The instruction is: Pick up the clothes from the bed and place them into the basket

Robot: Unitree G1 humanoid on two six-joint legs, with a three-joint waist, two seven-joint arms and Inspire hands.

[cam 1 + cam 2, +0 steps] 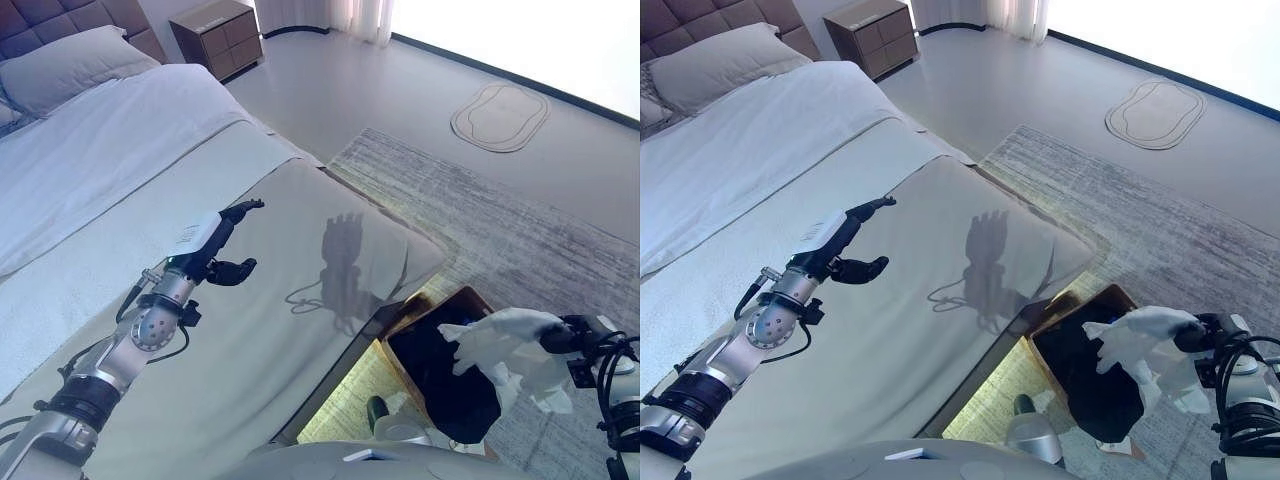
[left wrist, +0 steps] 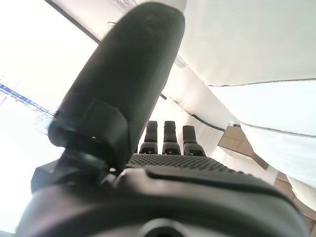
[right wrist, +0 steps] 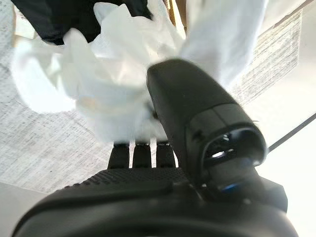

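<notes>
My right hand is at the lower right, beside the bed's foot. It is letting go of a white garment that hangs over the basket. The basket is brown with a dark inside and holds dark clothing. In the right wrist view the white garment bunches past my right hand. My left hand is open and empty. It hovers over the bare grey-green bed cover. It also shows in the left wrist view.
The bed has white sheets and a pillow at its head. A brown nightstand stands behind it. A grey rug lies under the basket. An oval mat lies on the floor beyond.
</notes>
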